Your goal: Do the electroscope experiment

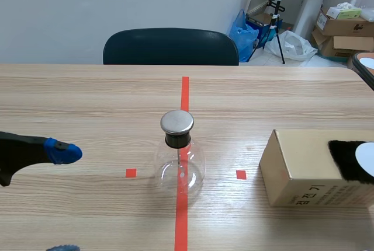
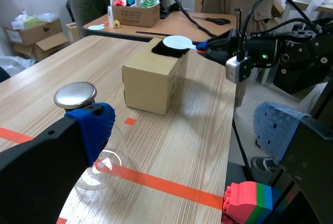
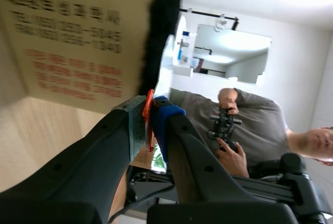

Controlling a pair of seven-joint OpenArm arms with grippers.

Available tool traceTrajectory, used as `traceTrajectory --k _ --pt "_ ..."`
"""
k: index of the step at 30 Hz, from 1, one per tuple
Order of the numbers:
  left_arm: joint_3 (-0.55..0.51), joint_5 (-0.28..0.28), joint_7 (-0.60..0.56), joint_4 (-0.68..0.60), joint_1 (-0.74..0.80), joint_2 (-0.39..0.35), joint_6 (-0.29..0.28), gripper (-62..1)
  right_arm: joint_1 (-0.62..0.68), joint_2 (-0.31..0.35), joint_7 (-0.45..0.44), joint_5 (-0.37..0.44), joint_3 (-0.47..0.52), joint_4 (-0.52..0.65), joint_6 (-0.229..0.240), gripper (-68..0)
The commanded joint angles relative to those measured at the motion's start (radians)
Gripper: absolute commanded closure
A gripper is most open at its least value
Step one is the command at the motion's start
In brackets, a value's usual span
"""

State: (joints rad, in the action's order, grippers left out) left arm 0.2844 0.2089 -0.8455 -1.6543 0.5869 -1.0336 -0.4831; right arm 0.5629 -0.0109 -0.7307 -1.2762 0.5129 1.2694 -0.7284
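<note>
Count, items on the surface (image 1: 87, 99) and around it.
End effectors: 2, the left end effector (image 2: 184, 130) and the right end effector (image 3: 151, 110).
Glass flask (image 1: 180, 166) with metal cap: 1, just ahead of the left end effector.
Cardboard box (image 1: 304, 175): 1, beside the right end effector.
Black fur pad (image 1: 345, 160): 1, on the box.
White disc (image 1: 366, 160): 1, its orange-red handle between the right end effector's fingers.
Chair (image 1: 170, 46): 1, beyond both.
</note>
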Motion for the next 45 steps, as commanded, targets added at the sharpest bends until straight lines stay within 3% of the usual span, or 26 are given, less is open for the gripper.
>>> traceTrajectory --k 1,4,13,23,25,27,30,32,37,42,45 --pt "-0.006 0.009 -0.018 -0.015 -0.003 0.000 -0.002 -57.0 -0.006 0.008 0.021 0.004 -0.005 0.045 -0.052 -1.7" --pt "-0.006 0.016 -0.018 -0.015 -0.003 0.000 -0.002 -57.0 0.000 0.008 0.071 0.004 -0.033 0.081 -0.033 -1.7" --pt "-0.006 0.016 -0.018 -0.015 -0.003 0.000 -0.002 -57.0 0.022 0.008 0.182 0.001 -0.163 0.212 -0.033 -1.7" --pt "-0.006 0.015 0.003 -0.015 -0.003 0.000 0.001 -56.0 0.025 0.008 0.325 -0.068 -0.331 0.289 -0.033 -1.7" --pt "-0.006 0.015 0.017 -0.015 -0.003 0.000 0.002 -45.2 0.025 0.008 0.363 -0.093 -0.364 0.293 -0.033 -1.7" --pt "-0.006 0.023 0.047 -0.015 -0.003 0.003 0.010 -25.6 0.025 0.007 0.392 -0.112 -0.394 0.296 -0.033 -1.7" --pt "-0.006 0.026 0.095 -0.014 -0.003 0.021 0.104 -2.2 0.025 0.007 0.435 -0.136 -0.436 0.296 -0.033 -1.7" --pt "-0.006 0.026 0.106 -0.004 -0.009 0.028 0.131 -3.2 0.024 0.007 0.466 -0.155 -0.466 0.297 -0.033 -1.7" --pt "-0.004 -0.032 0.102 0.070 -0.069 0.082 0.117 -3.2 0.024 0.007 0.531 -0.185 -0.541 0.304 -0.034 -1.7" --pt "-0.003 -0.068 0.103 0.231 -0.202 0.172 0.017 -3.4 0.016 0.008 0.603 -0.185 -0.615 0.305 -0.033 -1.7" --pt "-0.003 -0.156 0.102 0.349 -0.298 0.245 -0.039 -3.4 0.016 0.008 0.637 -0.185 -0.659 0.305 -0.026 -1.7"
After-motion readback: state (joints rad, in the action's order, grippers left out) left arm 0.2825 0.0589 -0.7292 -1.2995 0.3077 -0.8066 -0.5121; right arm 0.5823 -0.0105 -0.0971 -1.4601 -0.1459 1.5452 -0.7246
